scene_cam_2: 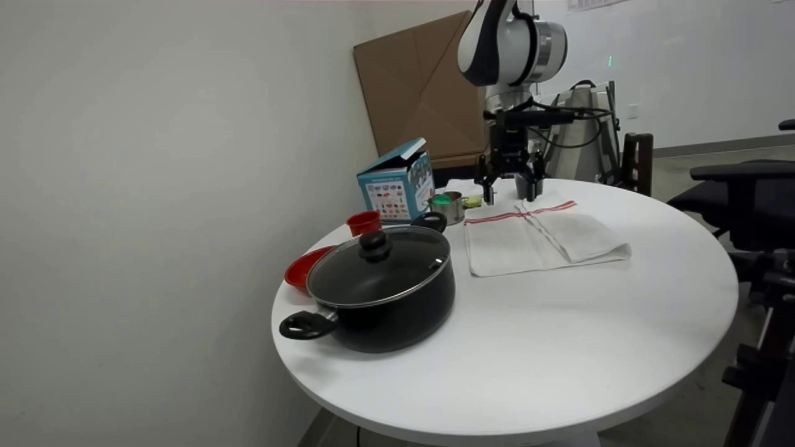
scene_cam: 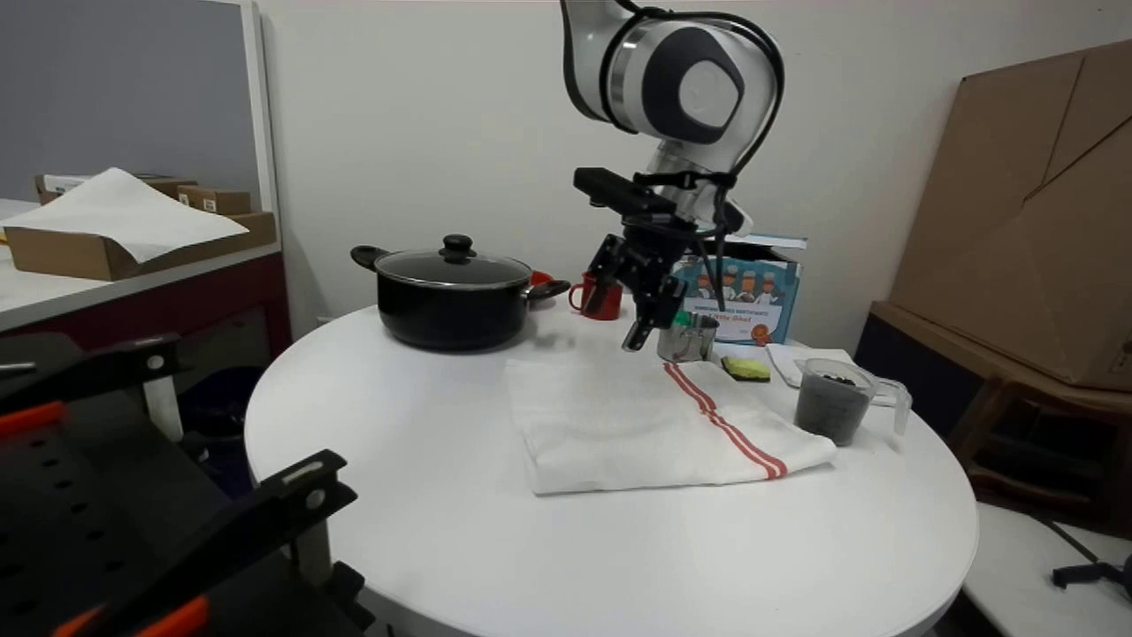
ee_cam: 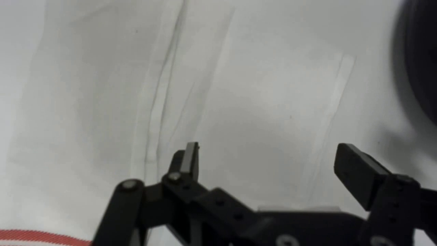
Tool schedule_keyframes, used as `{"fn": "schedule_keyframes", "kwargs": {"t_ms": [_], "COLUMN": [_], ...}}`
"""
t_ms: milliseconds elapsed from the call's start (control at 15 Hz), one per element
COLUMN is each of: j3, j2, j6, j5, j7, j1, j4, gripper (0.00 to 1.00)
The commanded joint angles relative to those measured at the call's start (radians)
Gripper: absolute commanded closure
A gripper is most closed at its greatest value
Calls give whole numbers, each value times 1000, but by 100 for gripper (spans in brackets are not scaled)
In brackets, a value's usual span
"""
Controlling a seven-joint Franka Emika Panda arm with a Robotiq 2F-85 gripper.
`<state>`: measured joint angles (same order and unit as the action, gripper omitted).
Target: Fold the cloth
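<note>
The white cloth (scene_cam: pixel 610 433) lies on the round table, its red stripes (scene_cam: pixel 725 420) running along one side. In an exterior view the cloth (scene_cam_2: pixel 497 248) shows a flap (scene_cam_2: pixel 584 239) lying over part of it, with a crease along the flap's edge. Creases and layer edges also cross the cloth (ee_cam: pixel 256 116) in the wrist view. My gripper (ee_cam: pixel 268 146) is open, its fingers wide apart with nothing between them and the fabric below. It hangs above the table, by the cloth's far part, in both exterior views (scene_cam: pixel 616 320). Some cloth is hidden behind the gripper in the wrist view.
A black lidded pot (scene_cam: pixel 455 296) stands beside the cloth, a red mug (scene_cam: pixel 604 301) behind it. Near the stripes are a metal cup (scene_cam: pixel 688 338), a sponge (scene_cam: pixel 745 368) and a clear measuring cup (scene_cam: pixel 834 402) touching or nearly touching the cloth, with a blue box farther back.
</note>
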<state>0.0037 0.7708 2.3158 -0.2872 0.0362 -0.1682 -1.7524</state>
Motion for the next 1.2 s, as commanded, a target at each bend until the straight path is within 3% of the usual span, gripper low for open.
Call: {"fn": "schedule_keyframes", "kwargs": {"t_ms": [0,400,800,1133], "j3": [-12,-28,-62,-172], "j2": [-116,-235,-310,-281], "j6": [24,126,497,836], "j5": [98,315,518,623], "j7": [-45,-57,-53,-47], "j1": [75,184,242,344], "j4": [-190,-436,-677,-764], "gripper": [0,0,0,0]}}
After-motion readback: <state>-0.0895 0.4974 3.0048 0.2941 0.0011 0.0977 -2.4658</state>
